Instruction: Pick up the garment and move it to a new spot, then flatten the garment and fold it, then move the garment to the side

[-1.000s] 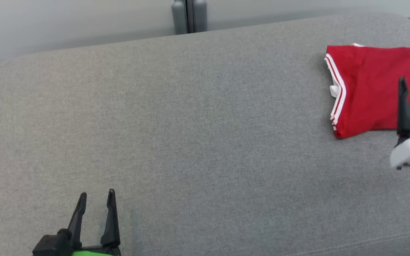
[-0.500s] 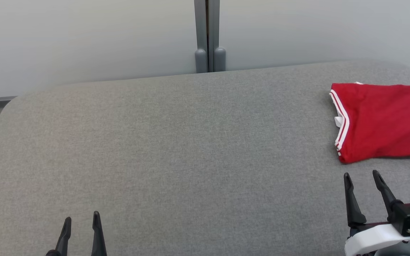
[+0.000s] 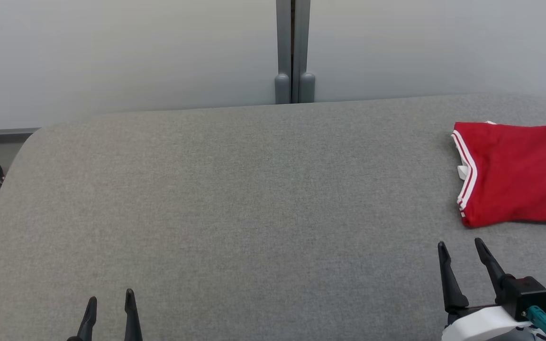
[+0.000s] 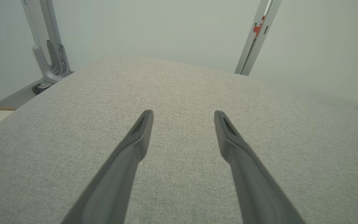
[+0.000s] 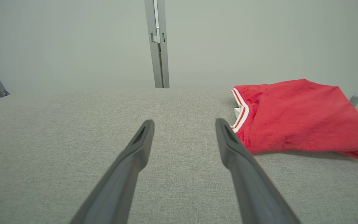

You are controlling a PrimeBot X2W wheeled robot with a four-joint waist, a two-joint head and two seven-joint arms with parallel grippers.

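The right gripper point(image 3: 460, 242) has left the red garment point(image 3: 519, 173) at the grey surface's point(image 3: 254, 213) right edge. Its fingers and the left gripper's point(image 3: 111, 295) stand apart, and a pale wall point(image 3: 112, 57) is behind.

Two hands (left hand point(image 3: 111, 296), right hand point(image 3: 460, 242)), one garment point(image 3: 519, 175).

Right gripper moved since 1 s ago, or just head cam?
Yes. Against the red garment, the right gripper has pulled back toward the robot: its finger overlapped the cloth before; now both tips sit short of its near edge, open.
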